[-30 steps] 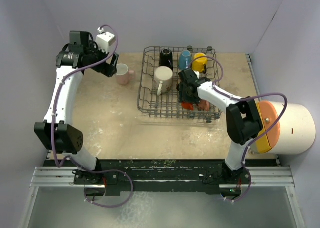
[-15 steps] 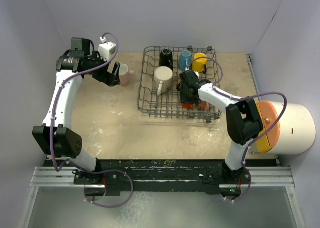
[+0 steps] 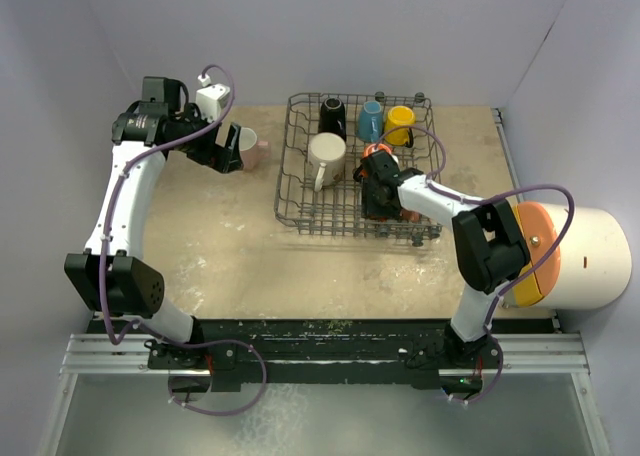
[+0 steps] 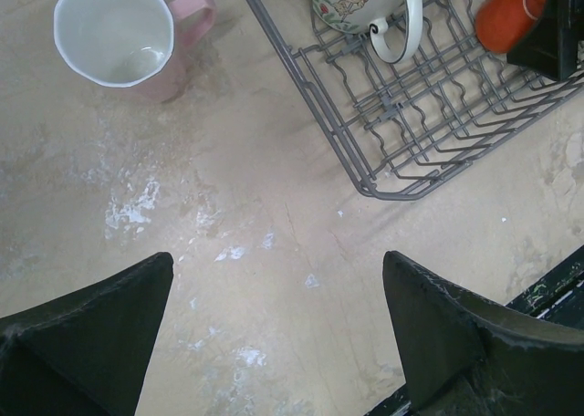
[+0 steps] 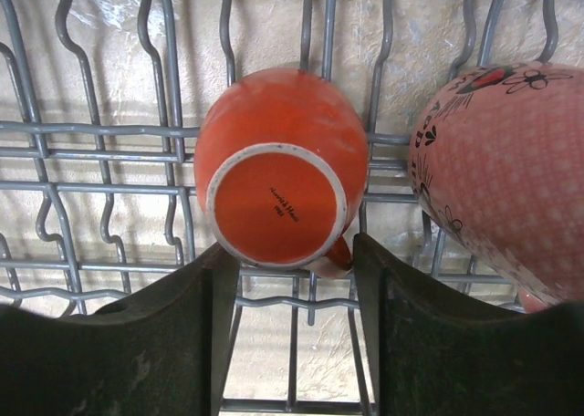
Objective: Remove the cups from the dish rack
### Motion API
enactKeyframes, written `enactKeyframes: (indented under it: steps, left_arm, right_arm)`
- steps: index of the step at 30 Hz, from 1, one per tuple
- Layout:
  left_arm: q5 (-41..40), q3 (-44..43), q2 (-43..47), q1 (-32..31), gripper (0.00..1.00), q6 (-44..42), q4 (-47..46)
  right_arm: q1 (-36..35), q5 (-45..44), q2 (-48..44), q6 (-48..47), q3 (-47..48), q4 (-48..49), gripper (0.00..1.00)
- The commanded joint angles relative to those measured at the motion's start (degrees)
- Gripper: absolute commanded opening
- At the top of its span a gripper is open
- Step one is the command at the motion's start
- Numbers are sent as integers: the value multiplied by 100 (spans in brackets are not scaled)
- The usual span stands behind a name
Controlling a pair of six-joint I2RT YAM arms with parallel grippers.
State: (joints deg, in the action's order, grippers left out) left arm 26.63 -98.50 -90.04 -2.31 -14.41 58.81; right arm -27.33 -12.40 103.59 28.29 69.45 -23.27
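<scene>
Beige table, scuffed and flecked with white, pale walls around it. Far centre sits the grey dish rack: a rectangular wire basket with a wavy-wire floor and raised sides. Along its far side stand a glossy black mug, a blue mug and a yellow mug. The bigger white mug is just nearer, and the left wrist view shows its mushroom print and looped handle.

Down inside the rack is the right gripper, jaws apart. Its dark blunt fingers flank the lower edge of a round orange mug. That mug lies on the wires with its flat, white-ringed base facing the camera. Cannot tell whether the fingers touch it. A pink patterned mug lies just beside it on the right.

Over bare tabletop hovers the left gripper, jaws wide, nothing between them. A plain pink mug, white inside, stands upright on the table just outside the rack's left side, apart from the fingers. A big white cylinder with an orange face lies at the right table edge.
</scene>
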Motion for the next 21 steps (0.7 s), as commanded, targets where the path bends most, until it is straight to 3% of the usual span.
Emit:
enactKeyframes:
  steps: [1,8,12,21]
  left_arm:
    - [175,-81,269,37,99,141,-124]
    - [163,-65,320,33,99,37,-67]
    - [489,274,462,33,99,-266,-199]
    - [1176,1591,896,28,99,-1867,-405]
  right_arm:
    - [-18,36,-182,-36,-54,-7,52]
    - [-34,-35,-230,-117,120,-17,28]
    - [-46,-101,-306,-130,304,-139,0]
    - [-210,106,-759,-73,839,-435,0]
